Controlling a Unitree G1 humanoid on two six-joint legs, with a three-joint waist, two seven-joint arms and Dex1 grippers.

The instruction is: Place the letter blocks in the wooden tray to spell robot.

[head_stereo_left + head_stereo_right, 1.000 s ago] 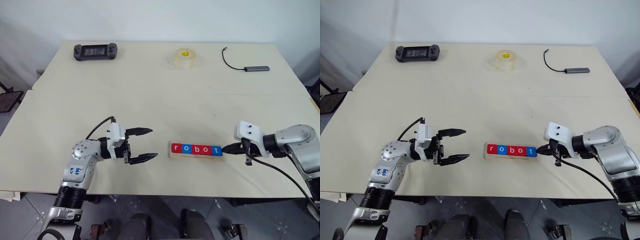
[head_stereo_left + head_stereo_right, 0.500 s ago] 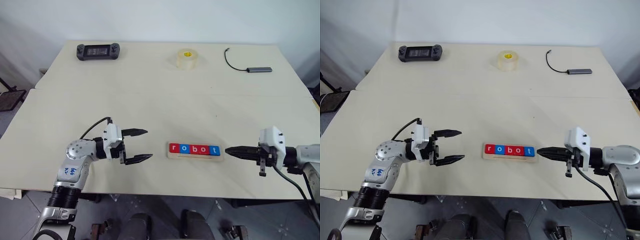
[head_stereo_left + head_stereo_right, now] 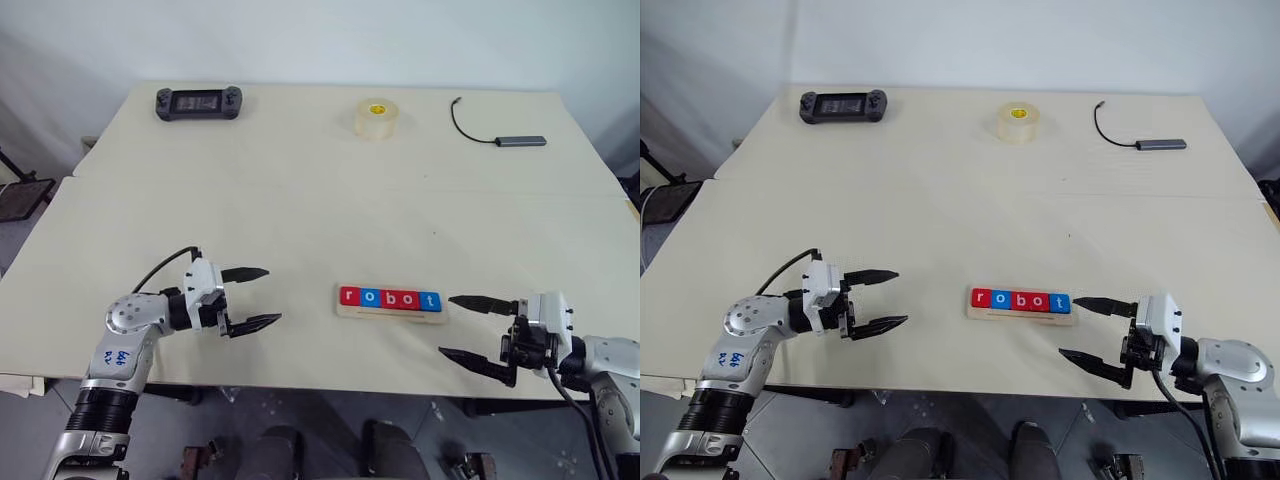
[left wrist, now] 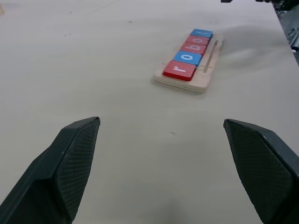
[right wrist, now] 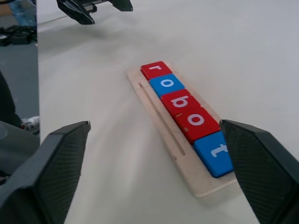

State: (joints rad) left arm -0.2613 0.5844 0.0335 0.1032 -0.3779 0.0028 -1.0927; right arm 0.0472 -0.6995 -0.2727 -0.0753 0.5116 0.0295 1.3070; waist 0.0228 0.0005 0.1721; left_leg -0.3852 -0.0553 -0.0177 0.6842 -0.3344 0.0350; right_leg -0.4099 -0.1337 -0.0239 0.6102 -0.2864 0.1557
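Left eye view shows five letter blocks, three red and two blue, spelling robot in the one wooden tray near the table's front edge. The spelling looks finished; only pulling clear seems left. Left gripper and right gripper flank it, both spread and empty.

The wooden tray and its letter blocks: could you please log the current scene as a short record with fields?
tray: wooden tray flat on the table, between the two grippers
blocks: five letter blocks in a row in the tray, reading r, o, b, o, t
colours: red, blue, red, red, blue
left gripper: open, empty, apart from the tray
right gripper: open, empty, beside the t end, not touching
far edge of table: game controller, tape roll, cable with adapter
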